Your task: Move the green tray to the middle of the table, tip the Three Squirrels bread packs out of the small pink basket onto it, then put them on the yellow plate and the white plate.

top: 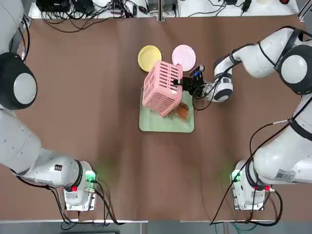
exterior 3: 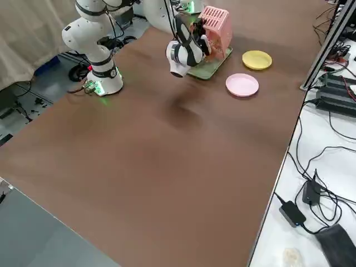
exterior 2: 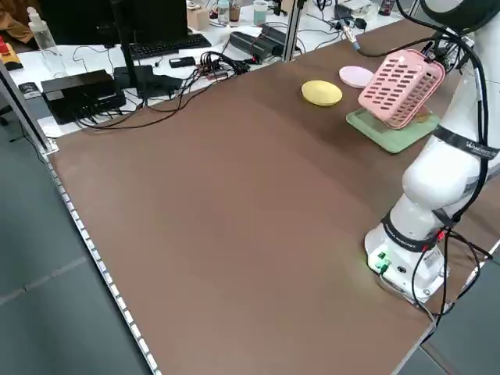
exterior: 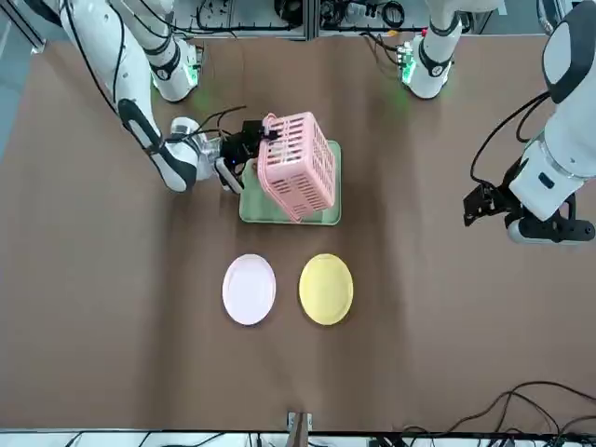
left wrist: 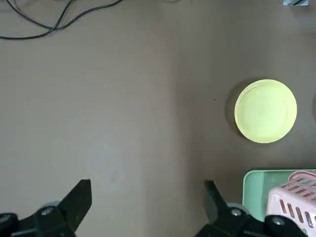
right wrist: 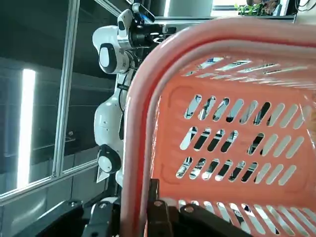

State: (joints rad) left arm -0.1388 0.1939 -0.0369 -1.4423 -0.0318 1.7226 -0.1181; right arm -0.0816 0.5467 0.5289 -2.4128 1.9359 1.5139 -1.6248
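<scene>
The small pink basket is tipped on its side over the green tray at the table's middle. My right gripper is shut on the basket's rim, coming in from the right. Golden-brown Three Squirrels bread packs lie on the tray under the basket's mouth. Just beyond the tray sit the yellow plate and the white plate, both bare. My left gripper hangs open, high over the table's left side, its black fingers spread with nothing between them.
Cables and electronics line the table's far edge. The arm bases stand at the near corners. Bare brown tabletop surrounds the tray and plates.
</scene>
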